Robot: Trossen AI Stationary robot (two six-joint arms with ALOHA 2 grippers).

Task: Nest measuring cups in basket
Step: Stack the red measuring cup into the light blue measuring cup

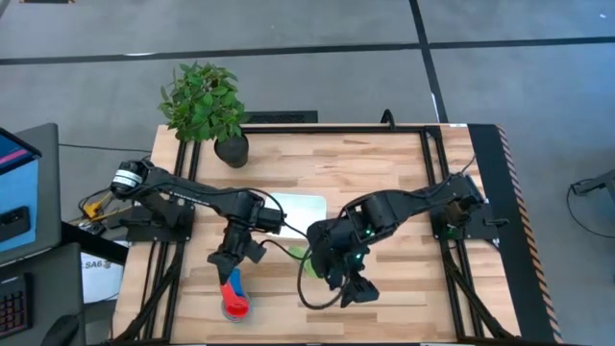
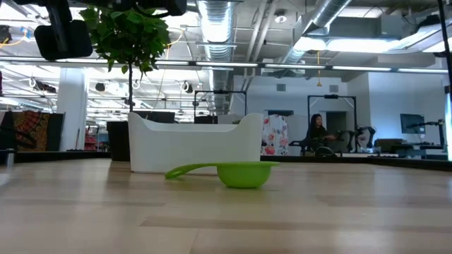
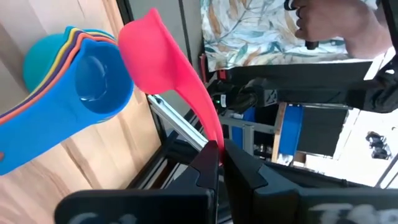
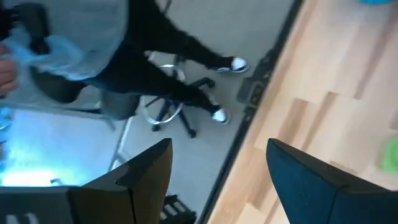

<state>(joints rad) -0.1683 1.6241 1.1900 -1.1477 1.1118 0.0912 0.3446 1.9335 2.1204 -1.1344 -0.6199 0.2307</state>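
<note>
Evidently the left gripper pinches the red cup by its handle, poised beside the nested stack for adding; the right gripper gapes empty.

Grey floor crossed by dark seams surrounds the pale wooden surface. A potted plant stands at its far corner. Beyond the plant, an open hall runs back under silver ceiling ducts and strip lights, where a person sits among equipment.
</note>
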